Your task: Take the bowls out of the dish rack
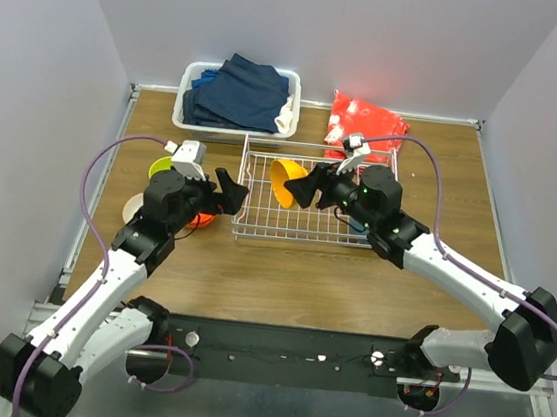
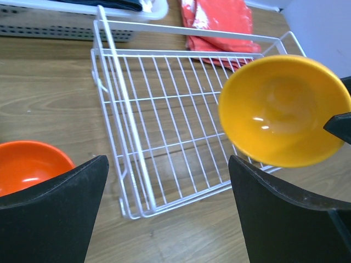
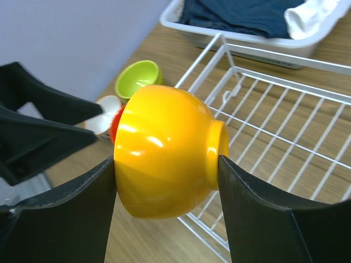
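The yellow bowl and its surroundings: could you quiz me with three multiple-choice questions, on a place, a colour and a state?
1. Where is the lime green bowl? A. in the tub; B. on the table, left of the dish rack; C. in a pincer.
2. What colour is the bowl in the right pincer? A. teal; B. white; C. yellow-orange.
3. How is the left pincer? A. open, empty; B. shut on a red bowl; C. gripping wire.
1 B: it sits on the table beside the dish rack. 2 C: the right wrist view shows it clamped. 3 A: its jaws stand apart, nothing between.
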